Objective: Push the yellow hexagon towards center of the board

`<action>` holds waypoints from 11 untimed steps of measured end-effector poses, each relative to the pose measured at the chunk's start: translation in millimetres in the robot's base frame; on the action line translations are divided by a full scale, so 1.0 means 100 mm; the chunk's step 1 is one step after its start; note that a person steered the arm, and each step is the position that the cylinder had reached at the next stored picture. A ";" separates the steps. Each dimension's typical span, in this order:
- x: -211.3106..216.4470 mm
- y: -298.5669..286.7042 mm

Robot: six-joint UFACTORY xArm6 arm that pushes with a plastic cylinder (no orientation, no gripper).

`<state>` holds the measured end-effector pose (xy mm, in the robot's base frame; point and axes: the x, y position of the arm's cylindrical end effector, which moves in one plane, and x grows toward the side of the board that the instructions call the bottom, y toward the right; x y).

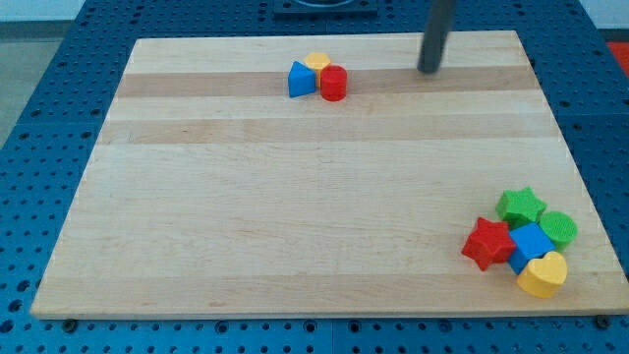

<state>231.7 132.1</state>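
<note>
The yellow hexagon (pixel 316 62) sits near the view's top edge of the wooden board (pixel 295 197), a little to the view's left of the middle, packed into a cluster of 3: the blue triangle (pixel 301 81) touches it on the lower left and the red cylinder (pixel 334 84) touches it on the lower right. My tip (pixel 429 71) rests on the board well apart from that cluster, off to the view's right and at about the same height. There is no gripper on this rod, so nothing is grasped or released; the tip touches no block. To do this step well, I judge the tip should travel around to the top side of the hexagon, in the narrow strip between it and the board's edge, then push straight toward the view's bottom. The 2 neighbours lie right in that path, so they will likely be shoved along; a slow, centred push should keep the hexagon from slipping sideways. The 5 blocks at the lower right (pixel 521 246) are well clear.
</note>
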 end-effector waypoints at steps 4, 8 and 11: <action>-0.23 -1.49; 0.40 -1.49; 1.63 -1.22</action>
